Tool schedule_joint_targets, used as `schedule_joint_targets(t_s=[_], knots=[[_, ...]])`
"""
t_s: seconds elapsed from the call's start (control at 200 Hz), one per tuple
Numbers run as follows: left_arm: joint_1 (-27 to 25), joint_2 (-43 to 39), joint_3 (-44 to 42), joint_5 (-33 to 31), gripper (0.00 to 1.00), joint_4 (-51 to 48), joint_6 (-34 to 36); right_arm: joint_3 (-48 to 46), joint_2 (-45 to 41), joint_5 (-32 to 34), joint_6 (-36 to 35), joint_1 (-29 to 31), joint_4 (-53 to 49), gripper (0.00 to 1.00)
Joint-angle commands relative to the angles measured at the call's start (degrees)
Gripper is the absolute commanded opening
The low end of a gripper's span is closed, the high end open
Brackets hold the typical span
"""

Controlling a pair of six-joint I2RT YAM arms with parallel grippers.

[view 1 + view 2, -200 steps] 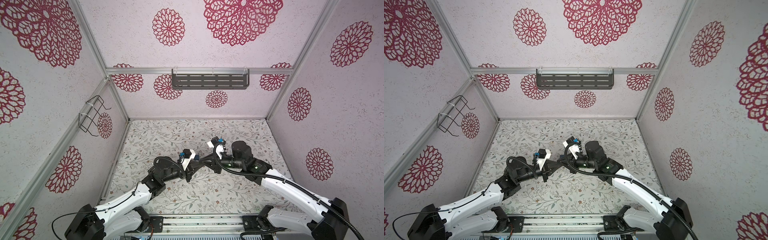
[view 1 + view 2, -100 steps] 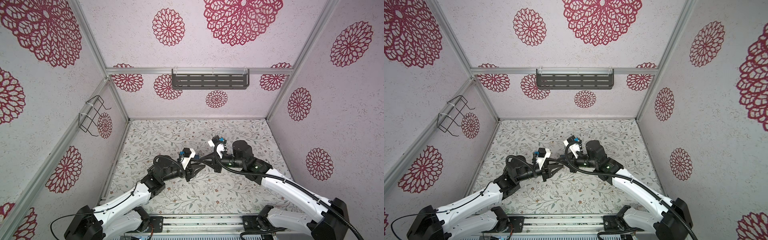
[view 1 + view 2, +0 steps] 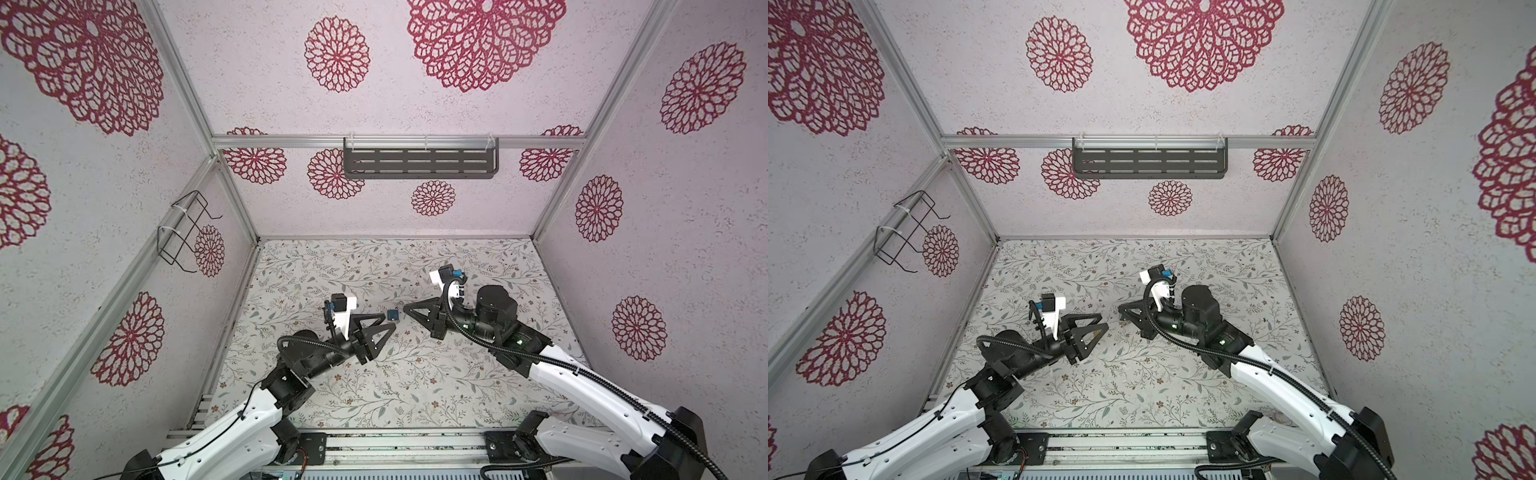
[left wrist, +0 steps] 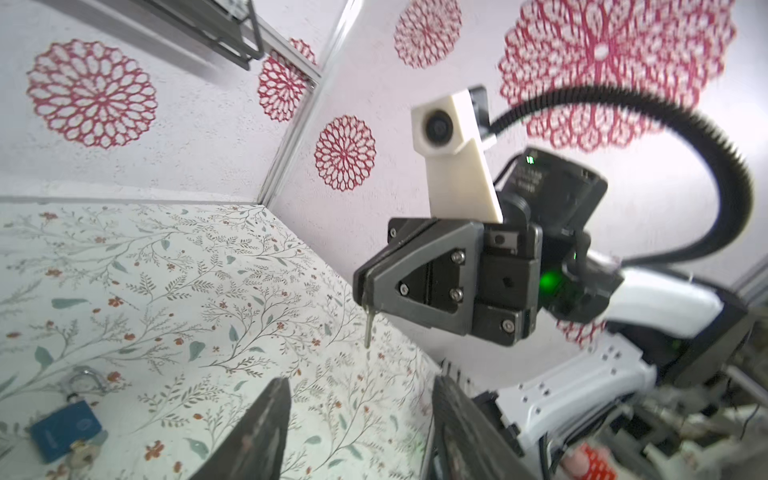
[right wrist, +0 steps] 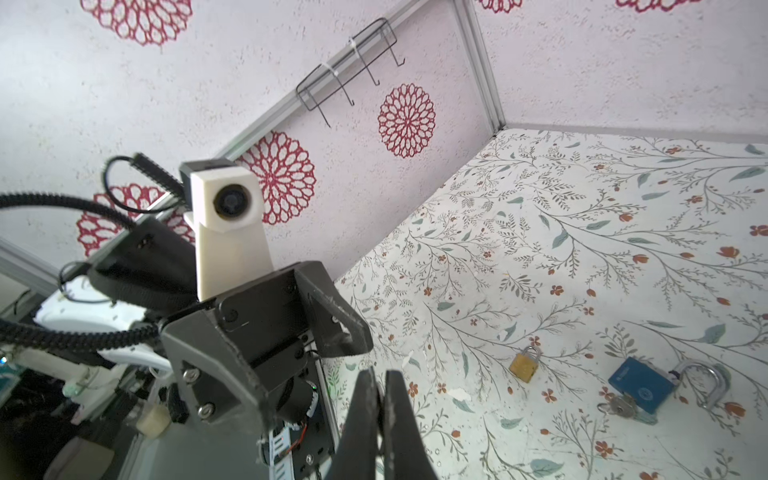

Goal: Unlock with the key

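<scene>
A blue padlock (image 3: 392,314) lies on the floral floor between my two grippers, its silver shackle (image 5: 706,382) swung open and a ringed key (image 5: 619,407) at its base. It also shows in the left wrist view as the blue padlock (image 4: 66,432). My left gripper (image 3: 388,322) (image 4: 359,380) hangs open and empty just left of it. My right gripper (image 3: 405,308) (image 5: 379,374) is shut, and a thin silver key (image 4: 368,328) hangs down from its tips. A small brass padlock (image 5: 524,363) lies shut on the floor near the blue one.
Patterned walls enclose the floor on three sides. A dark slotted shelf (image 3: 419,163) hangs on the back wall and a wire rack (image 3: 185,232) on the left wall. The arm bases sit on a metal rail (image 3: 399,446) at the front edge.
My left gripper has gone from shut to open and drawn back a little from the right gripper's tips. The right gripper stays shut in about the same place.
</scene>
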Motion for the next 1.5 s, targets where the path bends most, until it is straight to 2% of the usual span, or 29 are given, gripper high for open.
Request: schedule_joint_targets(t_s=[0.0,0.25,0.41,0.77,0.931,1.356,1.496], knots=[[-1.38,-0.62,-0.35,-7.18,0.59,7.35,-13.68,-0.32,-0.34,3.36,6.63,0.13,8.98,0.0],[-8.87,1.77,2.33,-23.79,0.59,6.35,-24.13,-3.71,2.18,10.82,15.03,2.62,20.67,0.0],[-10.29,5.0,3.26,-28.1,0.55,8.55,-29.01,-4.79,3.41,15.55,18.06,5.69,25.78,0.0],[-12.66,9.03,3.93,-31.04,0.4,13.09,-30.51,-7.55,3.92,26.5,20.38,11.72,31.77,0.0],[-13.17,9.15,3.94,-31.92,0.31,13.33,-30.58,-8.33,4.37,28.07,20.1,12.75,33.82,0.0],[-13.44,10.94,4.95,-32.11,0.25,12.86,-31.65,-9.65,5.73,28.78,20.78,13.38,37.86,0.0],[-13.43,11.78,5.17,-31.54,0.2,14.0,-31.68,-10.03,6.02,29.56,20.95,13.56,38.14,0.0]])
